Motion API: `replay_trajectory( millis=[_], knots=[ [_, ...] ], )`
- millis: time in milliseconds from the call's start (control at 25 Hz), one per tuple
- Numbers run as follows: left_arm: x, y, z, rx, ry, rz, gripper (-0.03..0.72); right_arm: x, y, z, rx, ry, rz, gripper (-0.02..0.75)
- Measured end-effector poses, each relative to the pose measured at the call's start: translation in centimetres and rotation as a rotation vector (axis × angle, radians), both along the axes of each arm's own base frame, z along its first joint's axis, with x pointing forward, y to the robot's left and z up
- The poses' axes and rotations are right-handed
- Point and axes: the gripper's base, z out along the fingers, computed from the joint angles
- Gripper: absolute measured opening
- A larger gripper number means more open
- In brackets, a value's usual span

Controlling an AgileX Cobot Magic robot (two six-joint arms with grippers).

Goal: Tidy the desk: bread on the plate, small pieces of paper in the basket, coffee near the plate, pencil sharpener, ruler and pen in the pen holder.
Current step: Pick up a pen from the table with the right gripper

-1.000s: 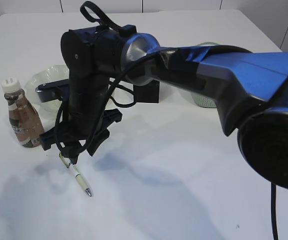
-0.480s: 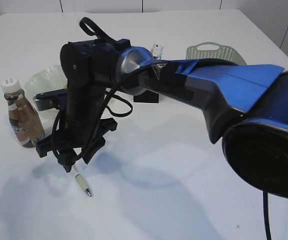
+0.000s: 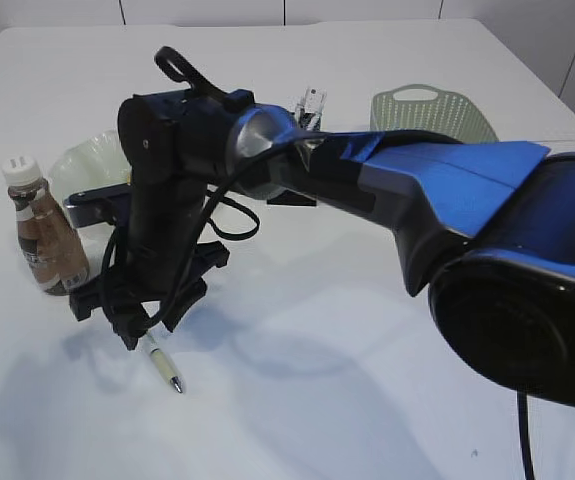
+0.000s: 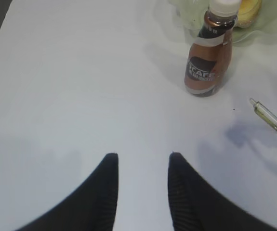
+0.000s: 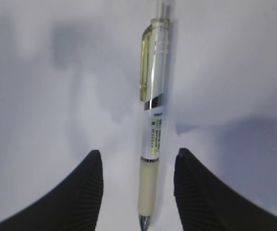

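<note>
Right gripper down over the slim pen with a clear yellow-green clip end and pale rubber grip, lying flat on the large plain white desk. Jaws have spread a little wider over the last second and stand apart on either side of the barrel, touching neither side as far as the wrist view shows. Nothing held.

In the exterior view the arm has swung slightly toward 9 o'clock and settled lower; the small square black metal-mesh pen holder and sage-green perforated plastic basket, earlier masked by the arm, now show at 12 to 1 o'clock. Pen has not moved; it lies at 6 o'clock of the gripper, tip pointing to 5 o'clock.

Left gripper part open, empty, hovering over bare desk. Brown coffee bottle with white cap and bronze-and-black label stands upright at its 1 o'clock, just beside the pale green ruffled glass plate, with the golden-brown bread roll on it.

Reading: the widening looks like set-up for a pinch on the pen, so the pen-to-holder step is just starting. Bread and coffee look already placed.
</note>
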Motion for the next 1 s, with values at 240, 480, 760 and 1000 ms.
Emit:
replay_trajectory(
  millis=[240,480,760,1000],
  knots=[
    [0.0,0.0,0.0,0.000,0.000,0.000,0.243,0.3,0.2,-1.4,-0.009,0.010,-0.001,0.392],
    [0.0,0.0,0.0,0.000,0.000,0.000,0.243,0.4,0.4,-1.9,-0.005,0.012,-0.003,0.392],
    [0.0,0.0,0.0,0.000,0.000,0.000,0.240,0.5,0.5,-2.2,-0.004,0.011,-0.005,0.393],
    [0.0,0.0,0.0,0.000,0.000,0.000,0.239,0.7,0.6,-2.3,0.011,-0.009,-0.011,0.393]
  ],
)
